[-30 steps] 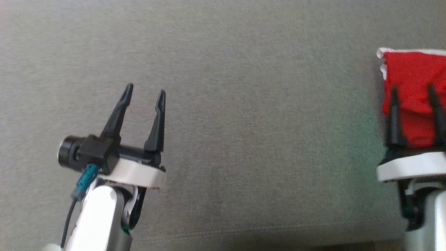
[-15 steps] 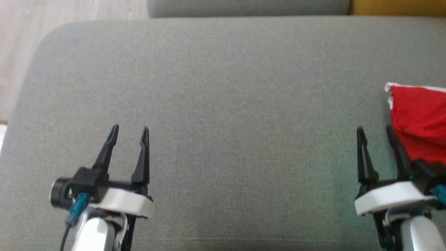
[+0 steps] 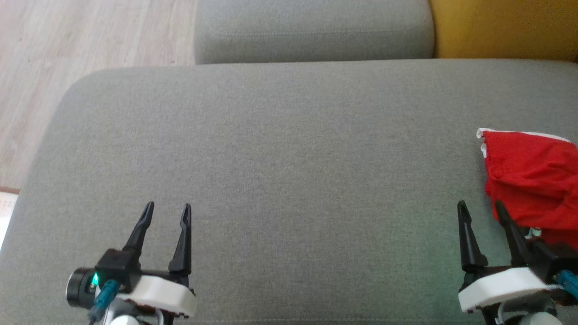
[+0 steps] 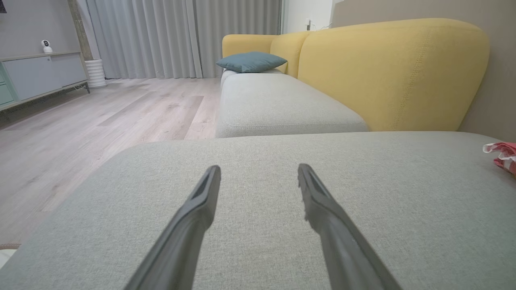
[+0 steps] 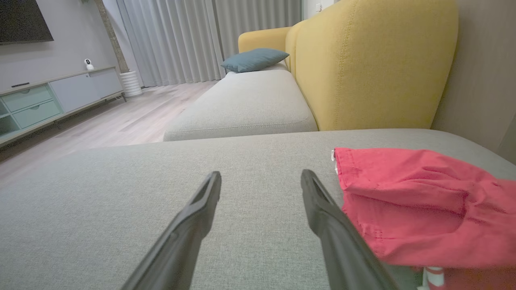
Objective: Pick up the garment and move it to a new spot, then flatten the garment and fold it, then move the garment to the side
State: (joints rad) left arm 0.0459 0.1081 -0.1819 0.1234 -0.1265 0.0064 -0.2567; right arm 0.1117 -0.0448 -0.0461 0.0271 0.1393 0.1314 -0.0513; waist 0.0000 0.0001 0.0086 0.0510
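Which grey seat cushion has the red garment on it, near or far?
The near cushion: the red garment lies at its right end, beside the right gripper. The far cushion carries a blue pillow instead.

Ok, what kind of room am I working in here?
Most likely a home living room: a yellow-backed sofa with grey seat cushions, a low cabinet under a dark wall screen, and floor-length curtains beside a wood floor.

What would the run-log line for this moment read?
garment: red, lying at right side of grey cushion, not held | left pincer: open, empty | right pincer: open, empty, beside garment
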